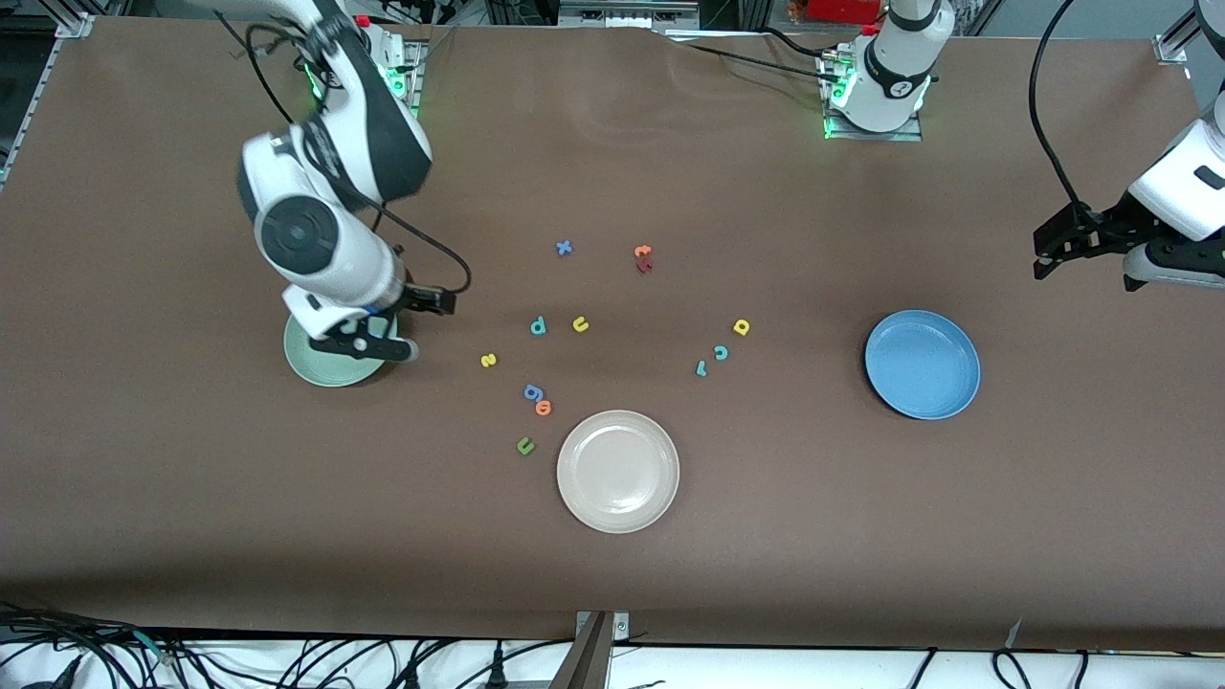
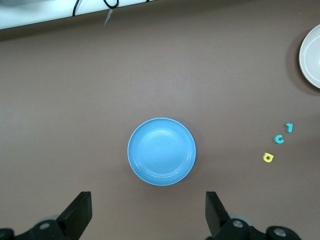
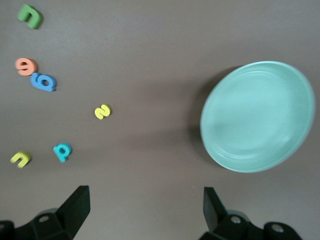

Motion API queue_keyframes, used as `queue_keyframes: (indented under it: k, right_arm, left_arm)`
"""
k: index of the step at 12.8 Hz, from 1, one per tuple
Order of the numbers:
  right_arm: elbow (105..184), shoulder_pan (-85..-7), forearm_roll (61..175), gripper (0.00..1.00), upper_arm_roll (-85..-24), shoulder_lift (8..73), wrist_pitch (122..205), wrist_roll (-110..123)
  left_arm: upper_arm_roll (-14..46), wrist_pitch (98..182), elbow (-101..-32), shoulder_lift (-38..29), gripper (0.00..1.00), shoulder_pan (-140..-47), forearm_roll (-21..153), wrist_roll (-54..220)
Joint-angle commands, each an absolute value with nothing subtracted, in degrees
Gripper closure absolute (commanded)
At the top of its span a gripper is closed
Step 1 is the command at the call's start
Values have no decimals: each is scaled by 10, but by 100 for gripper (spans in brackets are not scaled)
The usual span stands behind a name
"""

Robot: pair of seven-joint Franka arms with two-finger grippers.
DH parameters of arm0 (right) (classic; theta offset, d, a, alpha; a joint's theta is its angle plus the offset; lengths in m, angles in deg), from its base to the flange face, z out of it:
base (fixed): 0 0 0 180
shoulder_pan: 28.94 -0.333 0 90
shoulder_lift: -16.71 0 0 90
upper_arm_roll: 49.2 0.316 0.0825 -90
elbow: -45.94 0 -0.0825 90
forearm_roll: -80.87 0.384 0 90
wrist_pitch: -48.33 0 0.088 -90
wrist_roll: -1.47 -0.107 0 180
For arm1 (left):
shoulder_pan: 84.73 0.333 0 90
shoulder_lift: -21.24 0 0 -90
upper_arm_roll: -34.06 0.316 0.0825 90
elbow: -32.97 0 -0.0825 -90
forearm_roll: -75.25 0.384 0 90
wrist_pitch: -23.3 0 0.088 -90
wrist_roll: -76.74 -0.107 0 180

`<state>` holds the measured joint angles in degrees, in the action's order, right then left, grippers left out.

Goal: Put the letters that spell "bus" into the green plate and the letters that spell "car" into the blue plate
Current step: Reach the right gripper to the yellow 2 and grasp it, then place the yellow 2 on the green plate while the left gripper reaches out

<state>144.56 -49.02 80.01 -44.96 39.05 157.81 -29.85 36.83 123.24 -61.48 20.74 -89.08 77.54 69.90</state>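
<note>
The green plate [image 1: 314, 367] [image 3: 257, 116] lies toward the right arm's end of the table, half hidden under my right gripper [image 1: 367, 346] [image 3: 145, 200], which hangs open and empty over its edge. Toward the table's middle lie the teal b [image 1: 538, 326] [image 3: 62, 151], yellow u [image 1: 580, 324] [image 3: 20, 159] and yellow s [image 1: 489, 360] [image 3: 102, 111]. The yellow a [image 1: 741, 327] [image 2: 268, 157], teal c [image 1: 721, 353] [image 2: 279, 139] and teal r [image 1: 701, 368] [image 2: 289, 127] lie beside the empty blue plate [image 1: 923, 364] [image 2: 161, 151]. My left gripper [image 1: 1049, 253] [image 2: 148, 205] hangs open and empty over bare table beside that plate.
A beige-white plate [image 1: 618, 471] [image 2: 312, 57] sits nearest the front camera. Beside it lie a blue g [image 1: 532, 391] [image 3: 43, 81], orange e [image 1: 544, 408] [image 3: 25, 65] and green u [image 1: 524, 445] [image 3: 30, 16]. A blue x [image 1: 564, 248] and orange and dark red letters [image 1: 643, 256] lie nearer the bases.
</note>
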Motion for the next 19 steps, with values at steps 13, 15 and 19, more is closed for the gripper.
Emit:
queue_keyframes:
  k: [13, 15, 19]
  right_arm:
    - [1591, -543, 755, 46, -455, 471, 1933, -330]
    - [1591, -543, 755, 46, -455, 474, 1964, -330]
    - [1591, -543, 739, 46, -456, 498, 2007, -313]
  left_arm:
    - [367, 1229, -605, 207, 0, -891, 782, 708]
    - [368, 1230, -605, 208, 0, -887, 780, 708]
    - [368, 1230, -620, 210, 0, -886, 770, 702]
